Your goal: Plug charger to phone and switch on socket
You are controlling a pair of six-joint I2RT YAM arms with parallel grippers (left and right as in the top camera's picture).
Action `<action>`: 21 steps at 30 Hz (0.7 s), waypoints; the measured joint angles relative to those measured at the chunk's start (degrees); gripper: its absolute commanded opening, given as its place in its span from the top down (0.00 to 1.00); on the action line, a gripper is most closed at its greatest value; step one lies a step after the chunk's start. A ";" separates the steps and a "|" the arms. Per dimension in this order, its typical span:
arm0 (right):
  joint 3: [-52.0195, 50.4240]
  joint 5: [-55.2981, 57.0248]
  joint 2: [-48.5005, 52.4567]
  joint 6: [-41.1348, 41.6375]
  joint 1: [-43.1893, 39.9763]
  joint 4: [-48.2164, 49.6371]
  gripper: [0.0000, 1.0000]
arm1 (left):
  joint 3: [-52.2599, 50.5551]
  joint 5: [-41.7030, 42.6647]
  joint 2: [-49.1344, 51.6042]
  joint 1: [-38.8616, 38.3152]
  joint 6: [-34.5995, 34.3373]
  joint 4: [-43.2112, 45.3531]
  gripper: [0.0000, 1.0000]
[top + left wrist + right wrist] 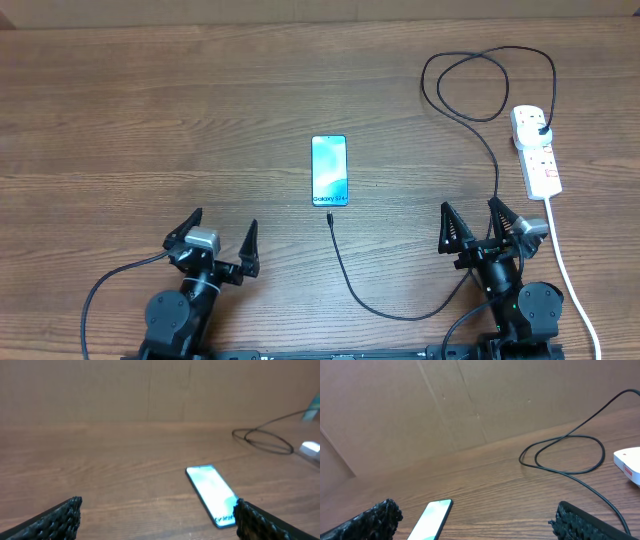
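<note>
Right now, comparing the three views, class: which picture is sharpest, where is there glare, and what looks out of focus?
Overhead: sharpest and evenly lit, the phone reads clearly, shadows faint. Left wrist: its screen looks washed out by glare, and the socket at the right edge is blurred. Right wrist: the charger loop is fairly crisp.

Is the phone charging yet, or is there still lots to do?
Done: the charger's black plug already sits in the white power strip.
In hand: nothing. The left gripper and right gripper are both open and empty.
Left: the connector tip lies on the table just short of the phone, so it needs plugging in. Whether the strip is switched on is too small to tell.
</note>
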 measured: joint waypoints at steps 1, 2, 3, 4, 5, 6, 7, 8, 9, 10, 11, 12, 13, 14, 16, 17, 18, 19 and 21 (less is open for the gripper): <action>0.00 0.00 -0.02 0.00 0.00 0.02 0.00 | 1.29 0.13 0.00 0.00 0.00 -0.90 0.00; 0.00 0.00 -0.02 -0.02 0.00 0.02 0.00 | 2.78 0.15 0.00 0.00 0.00 -1.62 0.00; 0.00 0.00 -0.02 -0.02 0.00 0.00 0.00 | 4.55 0.17 0.00 0.00 0.00 -2.16 0.00; 0.00 0.00 -0.02 0.00 0.00 -0.02 0.00 | 6.38 0.20 0.00 0.00 -0.02 -2.56 0.00; 0.00 0.00 -0.02 0.00 0.00 0.02 0.00 | 8.07 0.26 0.00 0.00 -0.04 -2.84 0.00; 0.00 0.00 -0.02 0.00 0.00 -0.02 0.00 | 9.86 0.35 0.00 0.00 -0.24 -3.06 0.00; 0.00 0.02 -0.02 -0.02 0.00 0.00 0.00 | 11.41 0.37 0.00 0.00 -0.42 -3.43 0.00; 0.00 -0.02 -0.02 -0.02 0.00 0.02 0.00 | 12.98 0.37 0.00 0.00 -0.50 -3.65 0.00; 0.00 0.00 -0.02 -0.02 0.00 0.02 0.00 | 14.14 0.37 0.00 0.00 -0.68 -3.63 0.01; 0.00 0.00 -0.02 0.00 0.00 0.02 0.00 | 15.61 0.39 0.00 0.00 -0.94 -3.67 0.00; 0.00 0.00 -0.02 -0.04 0.00 0.00 0.00 | 16.63 0.59 0.00 0.00 -1.11 -3.69 0.00; 0.00 0.02 -0.02 -0.02 0.00 0.00 0.00 | 17.79 0.72 0.00 0.00 -1.31 -3.76 0.00; 0.00 0.00 -0.02 0.00 0.00 0.02 0.00 | 18.75 0.83 0.00 0.00 -1.53 -3.80 0.00; 0.00 0.00 -0.02 0.00 0.00 0.00 0.00 | 19.93 1.01 0.00 0.00 -1.57 -3.87 0.00; 0.00 0.02 -0.02 0.00 0.00 0.00 0.00 | 22.05 1.07 0.00 0.00 -1.77 -3.63 0.00; 0.00 -0.02 -0.02 0.00 0.00 0.00 0.00 | 23.28 1.09 0.02 0.00 -1.95 -3.58 0.00; 0.00 0.00 -0.02 0.00 0.00 -0.02 0.00 | 24.30 1.20 0.15 0.00 -1.99 -3.65 0.00; 0.00 0.00 -0.02 -0.02 0.00 0.04 0.00 | 25.44 1.25 0.50 0.00 -2.12 -3.65 0.00; 0.00 0.00 -0.02 0.00 0.00 0.02 0.00 | 28.15 1.25 2.25 0.00 -2.69 -4.42 0.00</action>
